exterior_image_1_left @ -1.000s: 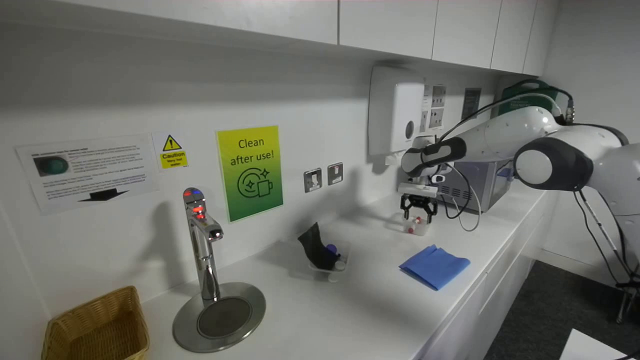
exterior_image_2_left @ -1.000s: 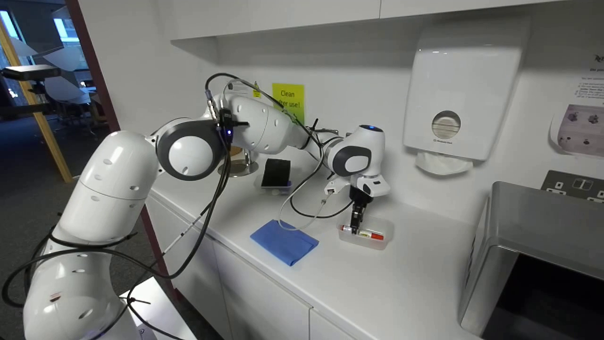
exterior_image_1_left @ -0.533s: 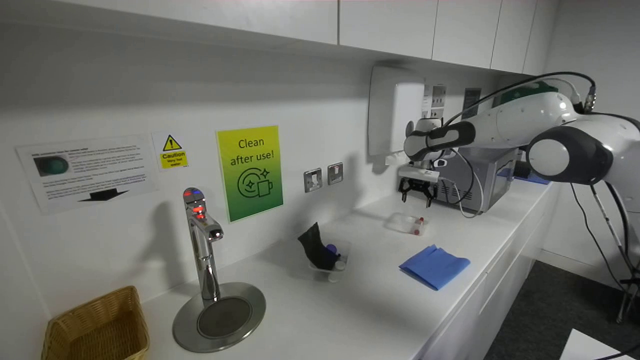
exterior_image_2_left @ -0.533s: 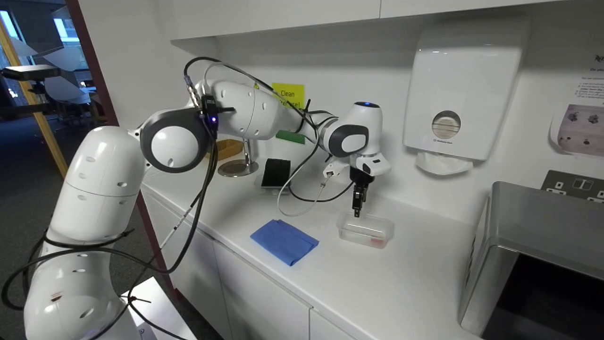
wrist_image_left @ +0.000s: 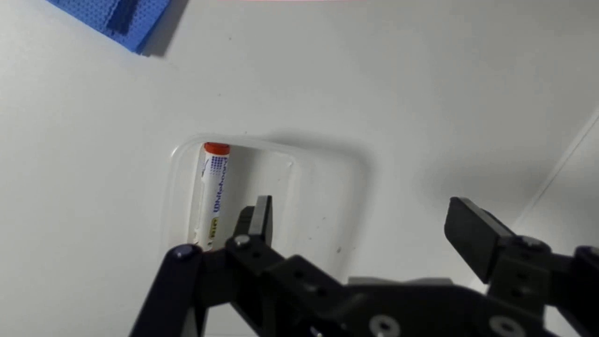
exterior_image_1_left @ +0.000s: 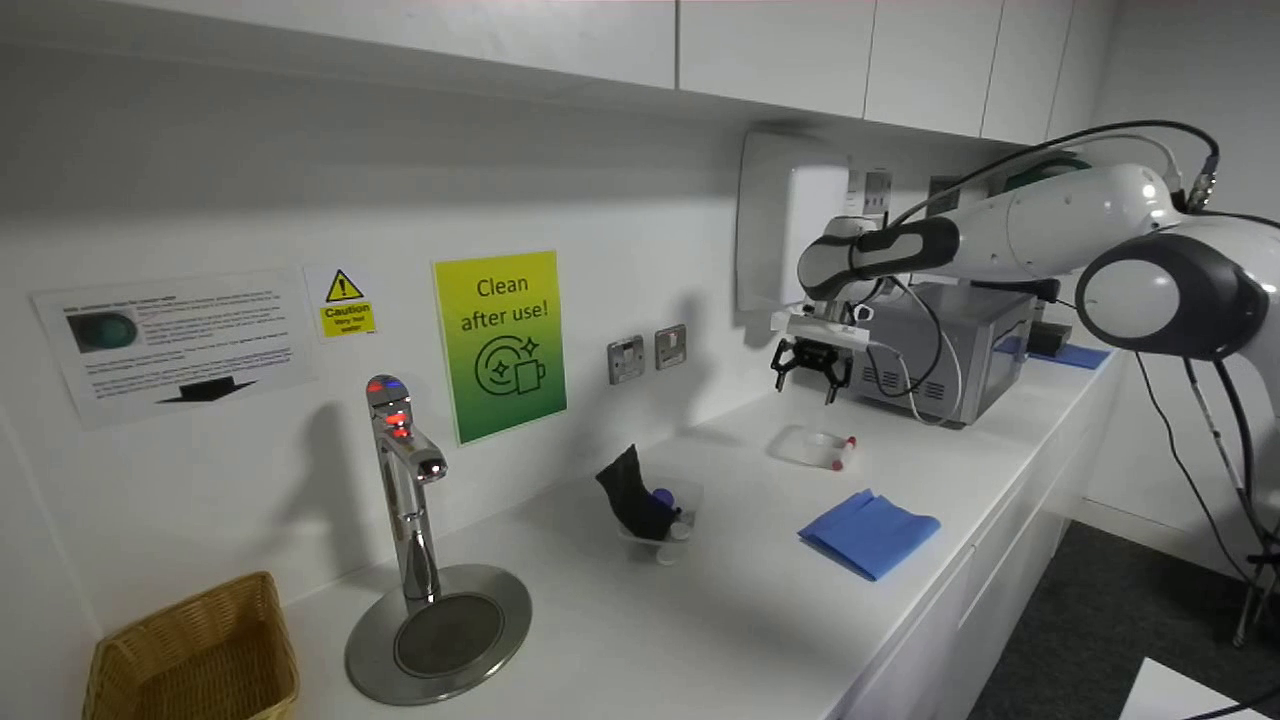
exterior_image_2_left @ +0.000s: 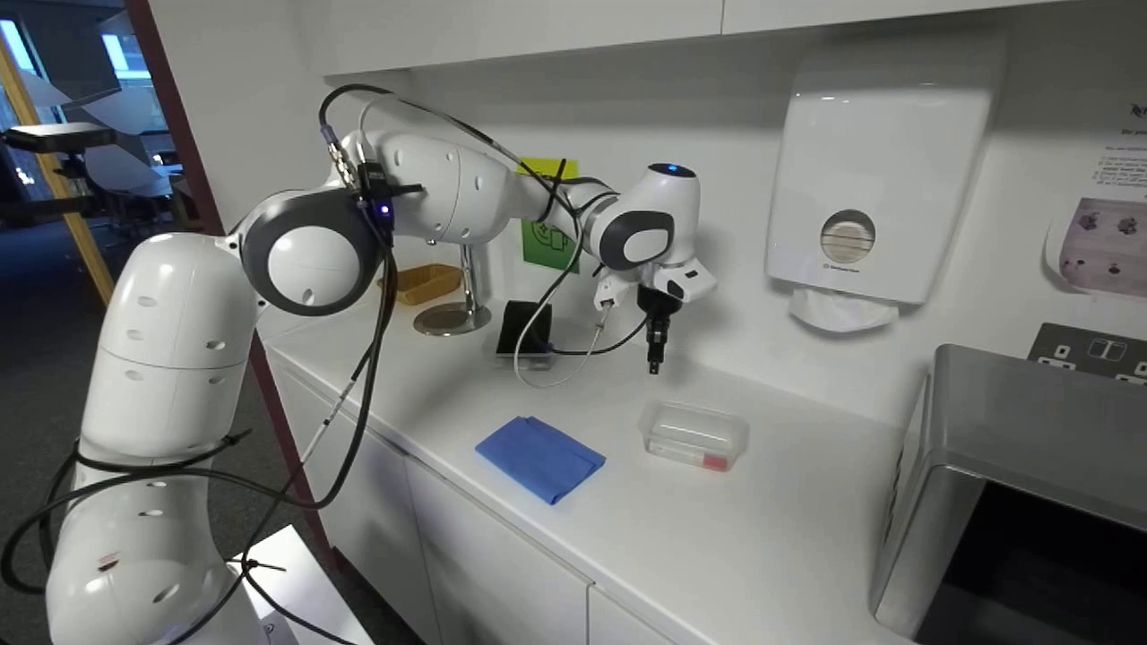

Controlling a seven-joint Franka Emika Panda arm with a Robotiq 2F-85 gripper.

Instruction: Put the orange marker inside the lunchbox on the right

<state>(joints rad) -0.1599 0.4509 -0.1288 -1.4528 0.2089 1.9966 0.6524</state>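
Observation:
The orange marker (wrist_image_left: 216,187) has a white printed barrel and a red-orange end. It lies inside a clear plastic lunchbox (wrist_image_left: 252,142), along one side wall. The marker's red-orange ends show through the box in an exterior view (exterior_image_1_left: 838,464) and one end shows in an exterior view (exterior_image_2_left: 715,462). The lunchbox also shows in both exterior views (exterior_image_1_left: 795,447) (exterior_image_2_left: 694,417). My gripper (wrist_image_left: 360,200) is open, with nothing between its fingers. It hangs above the counter, up and to the side of the lunchbox, in both exterior views (exterior_image_1_left: 805,392) (exterior_image_2_left: 655,365). A finger hides the marker's near end in the wrist view.
A second clear box (exterior_image_1_left: 685,500) holds a black cup-like object (exterior_image_1_left: 635,498) and small items. A folded blue cloth (exterior_image_1_left: 868,533) lies on the counter. A microwave (exterior_image_2_left: 1021,466), a tap (exterior_image_1_left: 405,500), a wicker basket (exterior_image_1_left: 190,655) and a wall towel dispenser (exterior_image_2_left: 883,170) stand around.
The gripper was down in the lunchbox at the marker. It let go and rose out of the box, then moved up toward the tap side. The marker stayed inside, now along the wall.

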